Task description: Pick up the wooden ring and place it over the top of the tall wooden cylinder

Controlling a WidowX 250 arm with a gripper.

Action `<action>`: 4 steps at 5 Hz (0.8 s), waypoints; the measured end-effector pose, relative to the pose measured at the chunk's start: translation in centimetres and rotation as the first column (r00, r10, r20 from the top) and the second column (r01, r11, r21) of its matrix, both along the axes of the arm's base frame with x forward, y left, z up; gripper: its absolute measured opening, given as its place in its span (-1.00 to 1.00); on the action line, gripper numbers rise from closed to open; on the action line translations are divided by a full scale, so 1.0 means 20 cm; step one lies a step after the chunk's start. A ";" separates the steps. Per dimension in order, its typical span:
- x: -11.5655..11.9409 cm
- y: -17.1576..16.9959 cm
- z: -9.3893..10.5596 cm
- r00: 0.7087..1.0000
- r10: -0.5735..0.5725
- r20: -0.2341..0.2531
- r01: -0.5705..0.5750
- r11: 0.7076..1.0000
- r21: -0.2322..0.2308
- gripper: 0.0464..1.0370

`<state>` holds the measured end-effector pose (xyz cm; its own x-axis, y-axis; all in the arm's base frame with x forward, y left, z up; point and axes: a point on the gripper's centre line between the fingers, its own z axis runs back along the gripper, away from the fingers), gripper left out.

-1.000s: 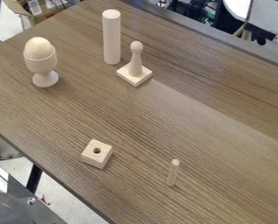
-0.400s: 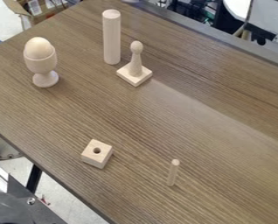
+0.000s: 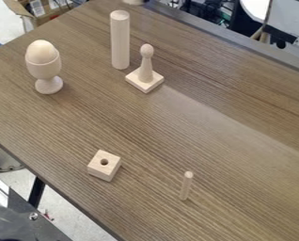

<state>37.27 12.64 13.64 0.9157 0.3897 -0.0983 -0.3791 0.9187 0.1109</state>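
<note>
Further into view comes a pale object [image 3: 134, 2] at the top edge. Whether the fingers are apart or together, I cannot tell. A holed block [image 3: 106, 168] sits near a short peg [image 3: 186, 187] on the table [image 3: 233, 113]

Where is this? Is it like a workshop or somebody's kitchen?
Probably a workroom or lab. There's a big wood-grain table with little wooden pieces on it, like a block with a hole, and a cardboard box sits beyond it.
</note>
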 end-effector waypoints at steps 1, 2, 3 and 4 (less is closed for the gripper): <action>-0.02 0.02 -0.03 1.000 0.016 -0.017 -0.017 1.000 -0.005 0.44; -0.04 0.02 -0.06 0.999 0.025 -0.033 -0.025 1.000 -0.010 0.44; -0.05 0.02 -0.07 0.999 0.027 -0.040 -0.028 1.000 -0.013 0.44; -0.06 0.02 -0.09 0.998 0.027 -0.051 -0.028 0.999 -0.020 0.44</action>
<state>36.03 13.03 11.92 0.8981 0.4123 -0.1527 -0.3989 0.9102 0.1114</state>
